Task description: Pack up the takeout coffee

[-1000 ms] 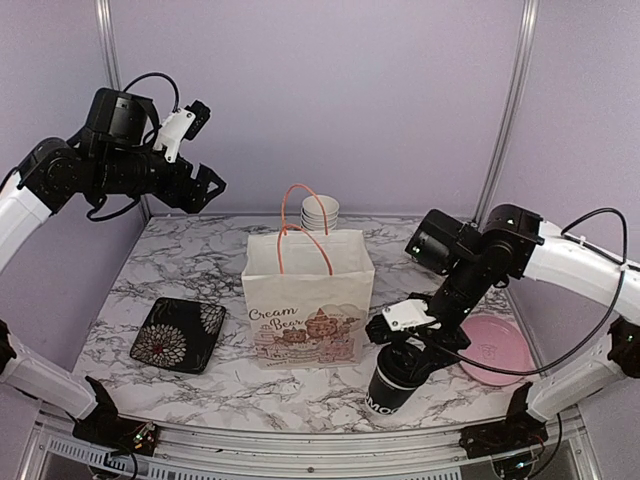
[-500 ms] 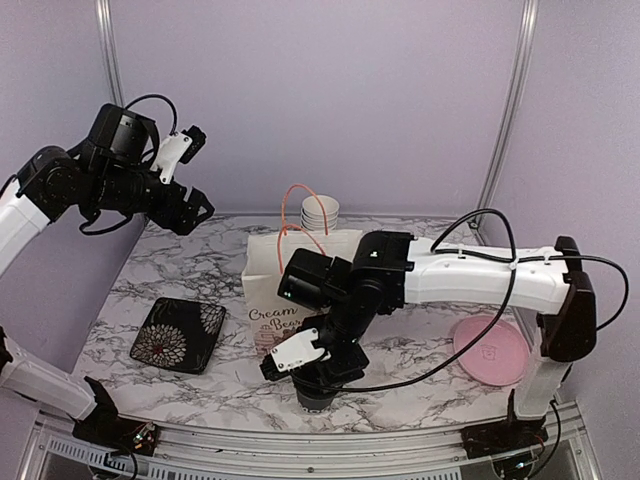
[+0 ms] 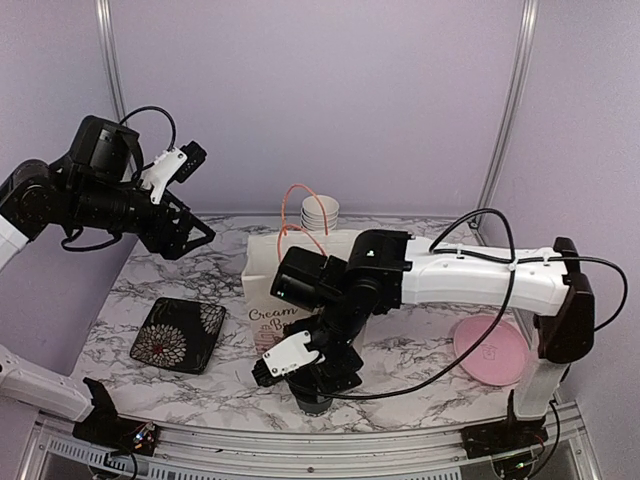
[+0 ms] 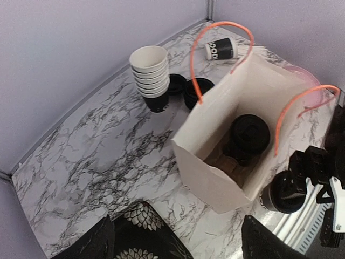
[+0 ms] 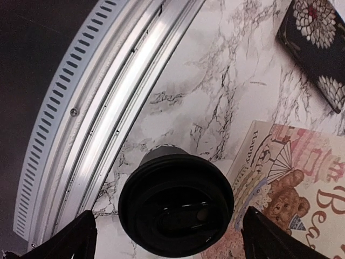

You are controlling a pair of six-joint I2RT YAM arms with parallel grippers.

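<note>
- The right jaws are low at the near edge of the table (image 3: 215, 285) and stand apart, with one finger (image 5: 73, 240) on each side of a takeout coffee cup (image 5: 175, 208). I see a gap on both sides, so they are not touching it.
- This cup stands upright just in front of the printed face of the paper bag (image 4: 215, 162). In the top view the right arm (image 3: 470, 275) hides nearly all of it.
- A second lidded coffee (image 4: 250, 132) is inside the bag, at the bottom. I see only its lid.
- The left jaws are high over the left side of the table, wide apart, with nothing between them. Only the fingertips (image 4: 94, 243) show, at the lower edge of the left wrist view.
- Behind the bag are a stack of cups (image 4: 150, 67) and dark round things (image 4: 197, 89) that I cannot identify.
- A lettered cup with straws (image 4: 218, 49) is further back. It lies on its side.
- The black flower plate (image 3: 180, 335) is cut off in both wrist views.
</note>
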